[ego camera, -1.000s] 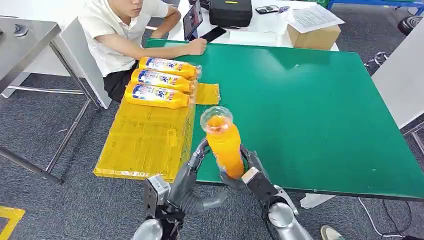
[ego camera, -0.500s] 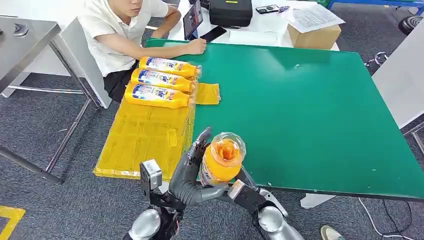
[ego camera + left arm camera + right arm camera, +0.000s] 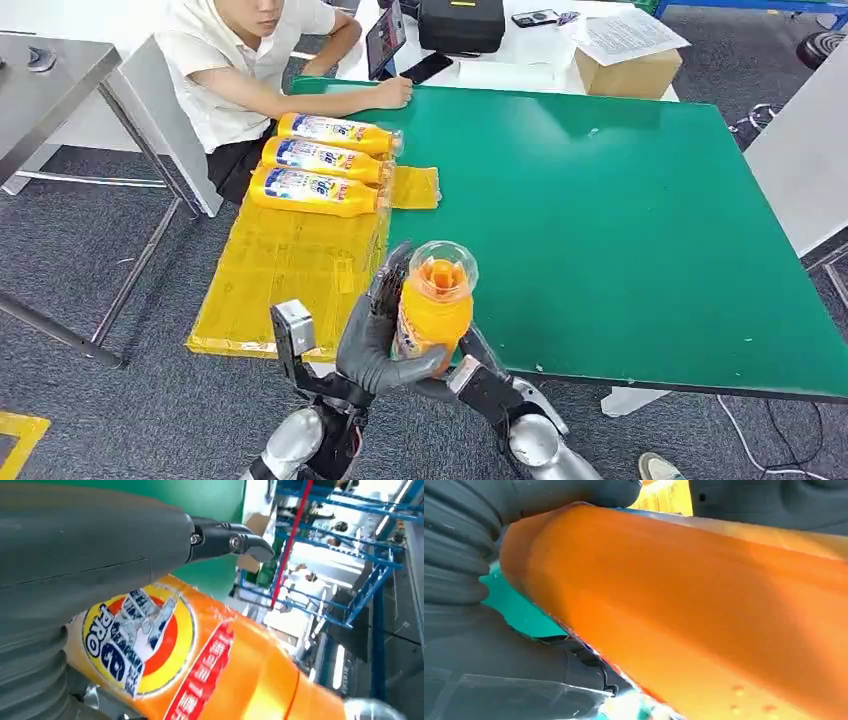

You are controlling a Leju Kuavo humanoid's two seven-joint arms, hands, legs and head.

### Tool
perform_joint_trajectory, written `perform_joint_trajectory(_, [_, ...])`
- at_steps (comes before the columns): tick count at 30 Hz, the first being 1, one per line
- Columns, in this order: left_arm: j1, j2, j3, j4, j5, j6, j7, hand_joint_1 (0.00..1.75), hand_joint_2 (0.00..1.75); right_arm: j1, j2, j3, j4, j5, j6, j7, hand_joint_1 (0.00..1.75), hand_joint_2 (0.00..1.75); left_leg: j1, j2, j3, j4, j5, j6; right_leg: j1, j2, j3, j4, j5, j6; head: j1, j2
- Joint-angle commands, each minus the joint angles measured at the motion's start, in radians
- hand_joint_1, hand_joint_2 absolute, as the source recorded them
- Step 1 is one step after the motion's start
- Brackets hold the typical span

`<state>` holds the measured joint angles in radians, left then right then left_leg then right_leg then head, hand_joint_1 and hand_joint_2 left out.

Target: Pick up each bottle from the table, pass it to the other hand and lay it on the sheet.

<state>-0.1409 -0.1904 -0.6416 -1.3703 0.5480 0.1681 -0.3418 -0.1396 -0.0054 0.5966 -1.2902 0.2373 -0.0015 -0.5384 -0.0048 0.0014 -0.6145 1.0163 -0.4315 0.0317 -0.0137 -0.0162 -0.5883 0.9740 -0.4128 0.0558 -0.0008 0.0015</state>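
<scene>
An orange bottle (image 3: 432,310) with a clear cap stands nearly upright over the near edge of the green table (image 3: 620,220), cap towards me. My left hand (image 3: 372,335) wraps it from the left, thumb across its lower body. My right hand (image 3: 475,375) sits under and behind it, still on the bottle. The left wrist view has the labelled bottle (image 3: 200,665) under my left hand (image 3: 90,545). The bottle (image 3: 704,595) lies against my right hand (image 3: 464,555) in the right wrist view. Three more bottles (image 3: 318,160) lie side by side at the far end of the yellow sheet (image 3: 290,290).
A person (image 3: 240,70) sits at the table's far left corner with a hand on the green top. Behind are a tablet (image 3: 385,38), a black bag (image 3: 460,22) and a cardboard box (image 3: 630,65). A metal table (image 3: 50,70) stands at the left.
The bottle has come back towards me and slightly left, with its cap tipped my way. My left hand has closed around it from the left, while the right hand has dropped lower beneath it.
</scene>
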Motion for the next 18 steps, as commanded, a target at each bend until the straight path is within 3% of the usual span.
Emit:
perform_joint_trajectory(1, [-0.054, 0.018, -0.094, 0.122, -0.182, 0.085, -0.002, 0.17, 1.75, -0.041, -0.011, 0.045, 0.069, 0.034, 0.004, 0.088, 1.75, 1.75, 0.001, 0.000, 0.006, -0.002, -0.001, -0.002, 0.000, 0.001, 0.005, -0.002, -0.001, -0.002, 0.000, 0.000])
perform_joint_trajectory(2, [-0.062, 0.015, -0.093, 0.143, -0.191, 0.083, 0.006, 0.44, 1.75, -0.045, -0.009, 0.047, 0.072, 0.032, 0.018, 0.106, 1.75, 1.75, 0.000, -0.001, 0.003, -0.001, 0.000, -0.001, 0.000, 0.000, 0.003, -0.001, -0.001, -0.001, 0.000, 0.000])
perform_joint_trajectory(3, [-0.065, 0.014, -0.094, 0.153, -0.206, 0.087, 0.006, 1.57, 1.75, -0.047, -0.009, 0.050, 0.074, 0.031, 0.026, 0.119, 1.75, 1.75, 0.000, -0.001, 0.004, -0.001, -0.001, -0.001, 0.000, 0.001, 0.003, -0.001, -0.001, -0.001, 0.000, 0.000])
perform_joint_trajectory(4, [-0.070, 0.014, -0.096, 0.165, -0.234, 0.097, 0.004, 1.75, 1.75, -0.048, -0.010, 0.052, 0.073, 0.032, 0.026, 0.124, 1.75, 1.75, 0.001, 0.001, 0.006, -0.001, -0.002, -0.002, 0.001, 0.002, 0.005, -0.001, -0.001, -0.002, 0.000, 0.000])
perform_joint_trajectory(14, [-0.067, 0.018, -0.080, 0.202, -0.307, -0.003, 0.059, 1.75, 1.75, -0.087, -0.054, 0.073, 0.098, 0.085, 0.026, 0.193, 1.75, 1.75, 0.000, 0.002, 0.005, -0.001, -0.002, -0.002, 0.000, 0.004, 0.005, -0.001, -0.001, -0.002, 0.000, 0.000])
perform_joint_trajectory(15, [-0.060, 0.019, -0.064, 0.205, -0.214, -0.116, 0.104, 1.75, 1.75, -0.098, -0.053, 0.080, 0.100, 0.101, 0.026, 0.174, 1.75, 1.75, 0.001, 0.003, 0.007, -0.002, -0.003, -0.003, 0.000, 0.005, 0.006, -0.001, -0.001, -0.003, 0.000, 0.000])
perform_joint_trajectory(18, [-0.059, 0.029, -0.049, 0.210, -0.092, -0.254, 0.124, 1.75, 1.75, -0.121, -0.022, 0.097, 0.111, 0.110, 0.022, 0.117, 1.75, 1.75, 0.000, 0.005, 0.007, -0.002, -0.003, -0.003, 0.000, 0.007, 0.005, -0.001, -0.001, -0.003, 0.000, 0.000])
